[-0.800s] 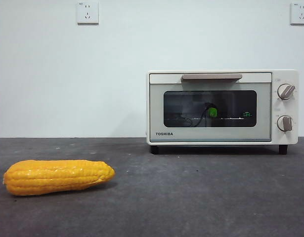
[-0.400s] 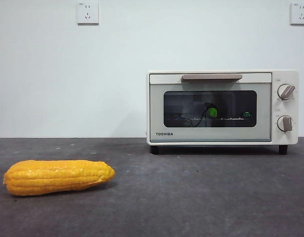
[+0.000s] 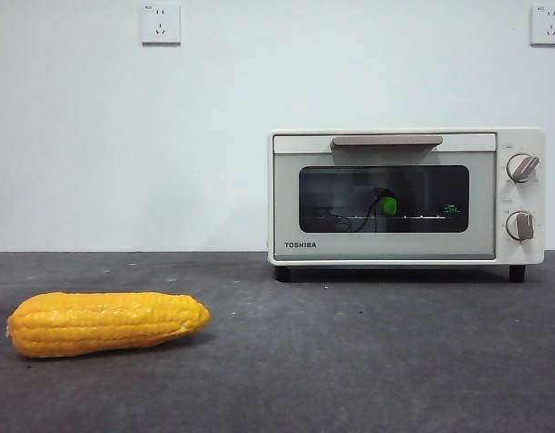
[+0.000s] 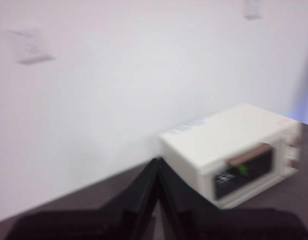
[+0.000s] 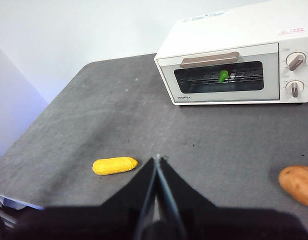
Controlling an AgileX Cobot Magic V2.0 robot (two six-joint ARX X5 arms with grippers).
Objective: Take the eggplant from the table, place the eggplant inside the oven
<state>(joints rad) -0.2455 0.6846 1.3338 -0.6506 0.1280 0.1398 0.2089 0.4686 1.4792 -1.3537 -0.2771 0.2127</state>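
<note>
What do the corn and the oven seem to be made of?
The corn looks like glossy moulded plastic: even yellow, soft shine on the kernels. The oven seems cream painted metal with a dark glass door, where reflections show; the handle's material is unclear.

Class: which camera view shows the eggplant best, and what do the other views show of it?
The front view: through the oven door glass, the eggplant's green cap shows near and sharp on the rack; its purple body is hard to tell. The right wrist view shows a smaller green spot from above. The left wrist view is blurred, a faint green fleck.
</note>
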